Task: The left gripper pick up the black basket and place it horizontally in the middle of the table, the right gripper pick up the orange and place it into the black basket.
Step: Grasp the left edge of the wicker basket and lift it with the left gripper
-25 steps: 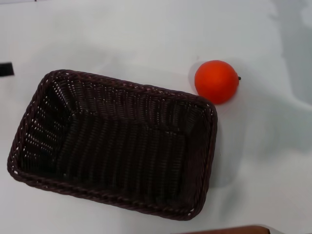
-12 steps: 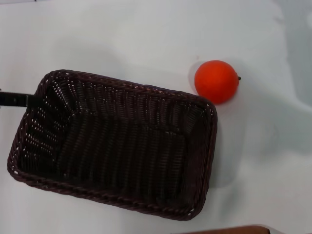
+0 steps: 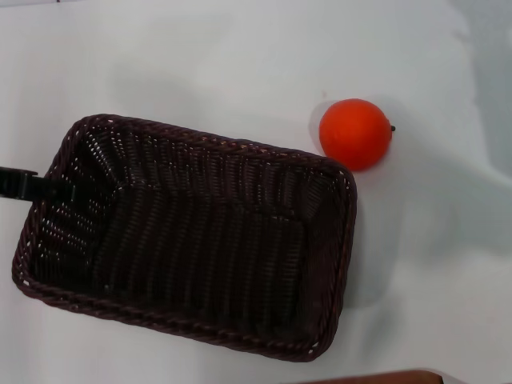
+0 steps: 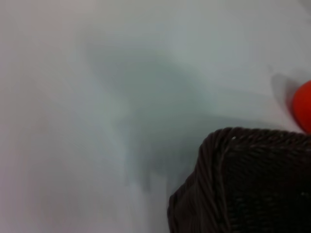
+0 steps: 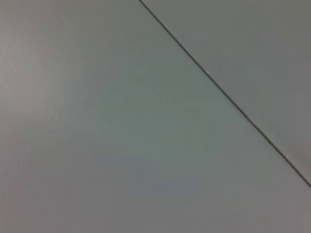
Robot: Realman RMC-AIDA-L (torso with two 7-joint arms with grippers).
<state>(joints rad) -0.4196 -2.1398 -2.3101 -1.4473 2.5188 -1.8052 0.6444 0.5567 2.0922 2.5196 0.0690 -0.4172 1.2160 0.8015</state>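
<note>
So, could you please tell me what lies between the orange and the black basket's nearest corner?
Nothing: in the head view, no bare strip of the table separates the orange from the black basket; they sit right up against each other.

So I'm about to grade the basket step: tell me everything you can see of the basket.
The basket is a large rectangular one in very dark brown-black woven wicker-style material, with a braided rim, sloping sides and an open weave. It sits upright and empty on the white table, skewed rather than square to the head view. The orange lies on the table just beyond its far right corner, right up against it. The left gripper reaches its left end at the rim; whether it grips is unclear.
</note>
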